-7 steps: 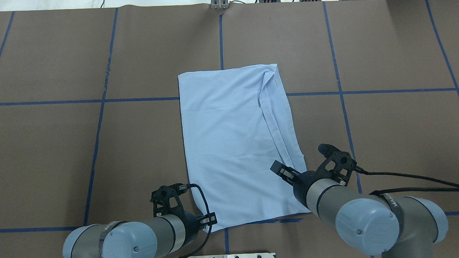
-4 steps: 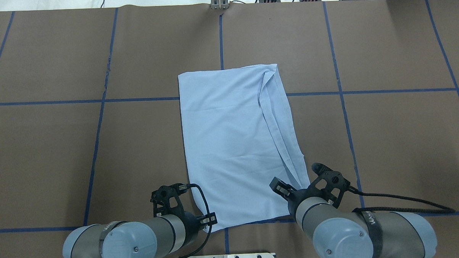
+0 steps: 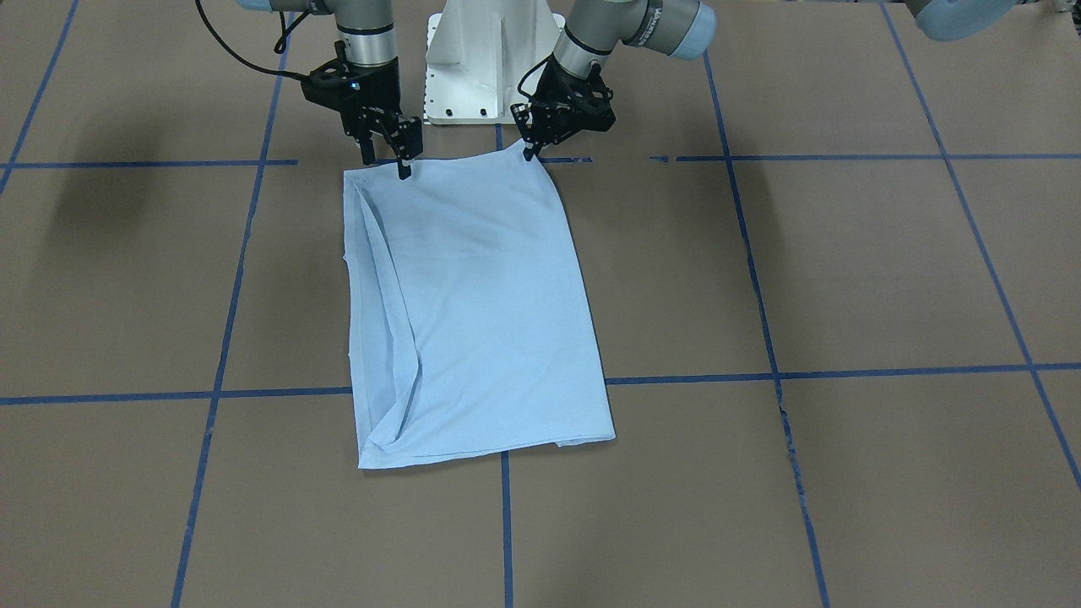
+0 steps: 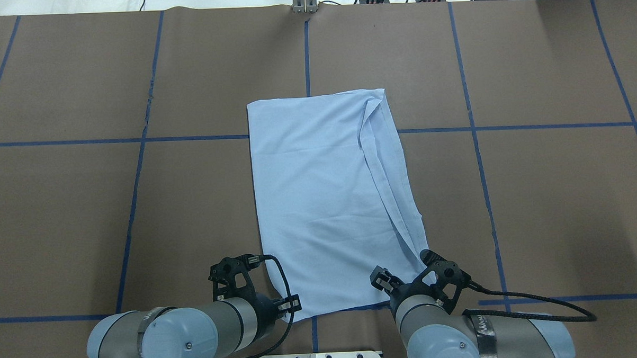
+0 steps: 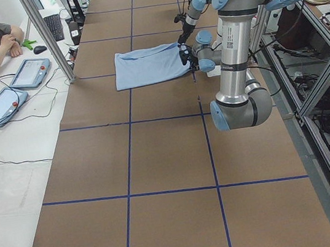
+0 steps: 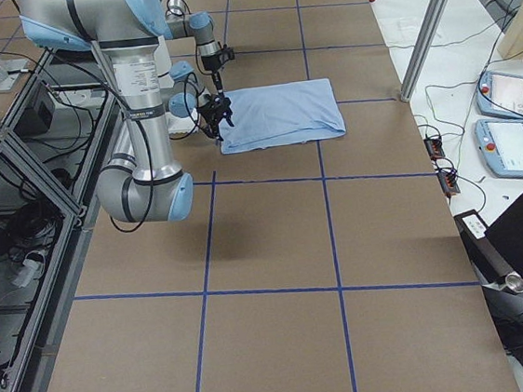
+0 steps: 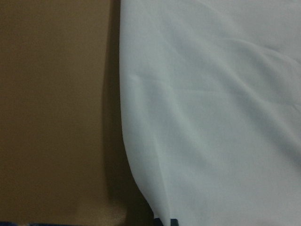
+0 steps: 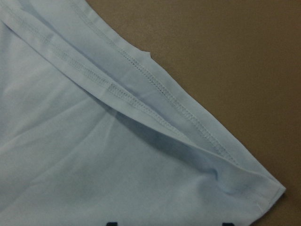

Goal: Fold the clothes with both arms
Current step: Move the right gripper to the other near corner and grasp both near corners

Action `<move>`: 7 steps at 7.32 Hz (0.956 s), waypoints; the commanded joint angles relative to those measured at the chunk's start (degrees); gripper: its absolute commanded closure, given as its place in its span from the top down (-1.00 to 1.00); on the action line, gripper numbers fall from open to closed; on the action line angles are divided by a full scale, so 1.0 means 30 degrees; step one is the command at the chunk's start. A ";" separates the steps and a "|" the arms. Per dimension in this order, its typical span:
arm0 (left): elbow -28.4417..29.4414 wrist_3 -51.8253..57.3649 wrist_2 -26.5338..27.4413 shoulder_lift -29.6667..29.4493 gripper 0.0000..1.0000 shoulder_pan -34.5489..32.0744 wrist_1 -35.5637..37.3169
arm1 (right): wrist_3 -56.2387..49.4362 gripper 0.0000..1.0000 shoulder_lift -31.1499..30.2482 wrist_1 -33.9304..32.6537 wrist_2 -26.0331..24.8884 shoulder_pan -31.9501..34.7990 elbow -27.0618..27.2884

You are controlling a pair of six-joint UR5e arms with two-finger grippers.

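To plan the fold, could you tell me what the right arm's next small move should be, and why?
Probably lower the right gripper and close its jaws on the near corner of the T-shirt: the jaws stand open over that corner, while the left gripper grips the other near corner.

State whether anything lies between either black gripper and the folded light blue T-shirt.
Nothing visible does. The left gripper sits closed on one near corner of the light blue T-shirt; the right gripper, open, hangs over the other.
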 commanded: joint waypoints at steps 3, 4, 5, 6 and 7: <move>-0.0058 0.0023 0.0033 0.0000 -1.00 -0.0041 -0.0029 | 0.0055 0.46 0.0458 -0.0035 -0.0084 -0.0023 -0.0603; -0.0059 0.0023 0.0033 0.0000 -1.00 -0.0041 0.0000 | 0.0055 0.25 0.0518 -0.0035 -0.0375 -0.0023 -0.0632; -0.0059 0.0023 0.0033 0.0000 -1.00 -0.0041 0.0000 | 0.0084 -0.03 0.0721 -0.0035 -0.0552 -0.0023 -0.0662; -0.0059 0.0023 0.0033 0.0000 -1.00 -0.0041 -0.0029 | 0.0230 -0.72 0.0810 -0.0006 -0.0553 -0.0023 -0.0662; -0.0059 0.0023 0.0033 0.0000 -1.00 -0.0041 -0.0029 | 0.0231 -1.00 0.0985 -0.0034 -0.0553 0.0035 -0.0633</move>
